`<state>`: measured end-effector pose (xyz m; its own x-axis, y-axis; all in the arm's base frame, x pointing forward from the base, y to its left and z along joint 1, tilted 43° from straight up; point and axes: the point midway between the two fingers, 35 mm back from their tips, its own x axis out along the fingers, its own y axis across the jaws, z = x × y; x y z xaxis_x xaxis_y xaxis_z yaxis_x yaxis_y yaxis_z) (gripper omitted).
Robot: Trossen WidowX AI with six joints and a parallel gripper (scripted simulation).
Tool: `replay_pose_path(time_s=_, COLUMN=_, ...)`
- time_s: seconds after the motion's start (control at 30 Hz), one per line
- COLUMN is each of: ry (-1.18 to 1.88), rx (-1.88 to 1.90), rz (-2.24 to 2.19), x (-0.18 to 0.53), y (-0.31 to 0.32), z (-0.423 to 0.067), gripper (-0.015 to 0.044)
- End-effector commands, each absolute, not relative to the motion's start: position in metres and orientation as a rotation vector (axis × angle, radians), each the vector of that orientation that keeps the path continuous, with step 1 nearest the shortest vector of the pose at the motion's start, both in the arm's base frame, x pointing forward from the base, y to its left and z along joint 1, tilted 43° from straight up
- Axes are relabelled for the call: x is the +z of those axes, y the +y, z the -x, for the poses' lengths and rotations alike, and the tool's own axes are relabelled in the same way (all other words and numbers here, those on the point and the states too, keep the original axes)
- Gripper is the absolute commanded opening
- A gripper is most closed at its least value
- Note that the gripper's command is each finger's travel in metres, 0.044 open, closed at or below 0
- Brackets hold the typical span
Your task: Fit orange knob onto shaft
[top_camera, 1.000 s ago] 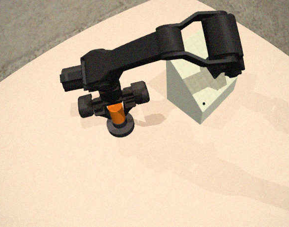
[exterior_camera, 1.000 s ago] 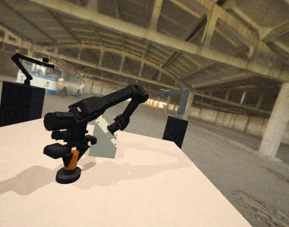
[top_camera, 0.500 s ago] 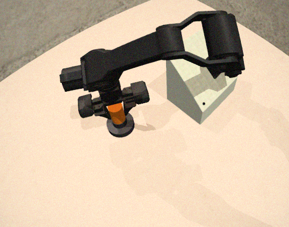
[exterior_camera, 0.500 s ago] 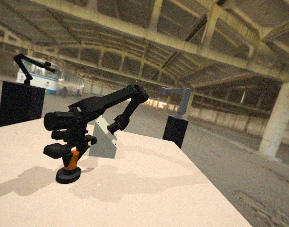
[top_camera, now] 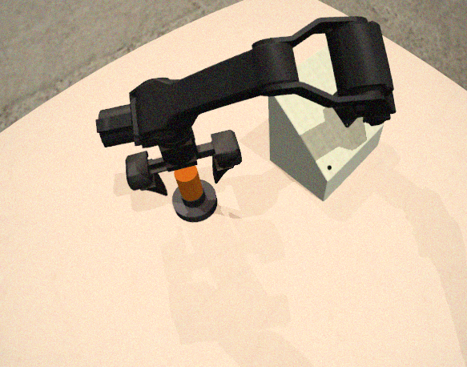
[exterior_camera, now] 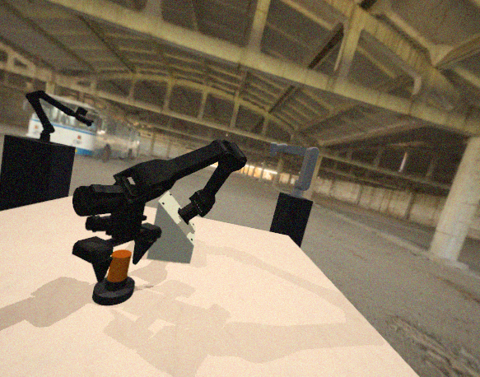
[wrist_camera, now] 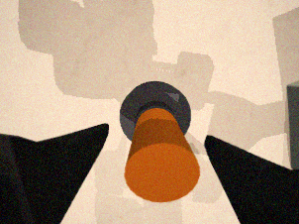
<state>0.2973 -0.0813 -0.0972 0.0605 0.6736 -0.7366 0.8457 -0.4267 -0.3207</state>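
Knob (wrist_camera: 160, 154) first, since it fills the wrist view: an orange cylinder, smooth-sided and rigid by the look of it, probably light, and likely slippery against hard fingers. It stands upright on the round pedestal (wrist_camera: 130, 113), whose dark rim shows around its foot; the silver shaft is hidden inside it, so whether the knob is pressed fully home cannot be confirmed, though from the exterior view its base appears to meet the pedestal's raised hub. If it had to be taken again, the plain curved wall about halfway up offers the best hold, squeezed squarely from opposite sides so it does not tip on the shaft.

The end effector (top_camera: 189, 175) is spread wide, one finger (top_camera: 146, 176) on each side of the knob and neither touching it, so nothing is gripped. Its tips hang level with the knob's lower half.

Behind it, the wrist points downward, the forearm runs nearly level over the worktop (top_camera: 309, 280), and the elbow folds back above the pale wedge-shaped base block (top_camera: 305, 160).
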Motion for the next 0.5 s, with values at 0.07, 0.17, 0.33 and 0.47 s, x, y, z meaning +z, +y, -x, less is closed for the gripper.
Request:
replay_pose_path(time_s=0.07, ry=1.547, rx=-1.301, rz=-2.133, x=-0.051, y=-0.128, z=-0.296, gripper=0.044)
replay_pose_path(time_s=0.17, ry=1.549, rx=-1.302, rz=-2.134, x=-0.029, y=-0.146, z=-0.292, gripper=0.044)
replay_pose_path(time_s=0.33, ry=1.548, rx=-1.301, rz=-2.134, x=-0.031, y=-0.148, z=-0.295, gripper=0.044)
replay_pose_path(time_s=0.47, ry=1.548, rx=-1.301, rz=-2.134, x=-0.031, y=-0.148, z=-0.295, gripper=0.044)
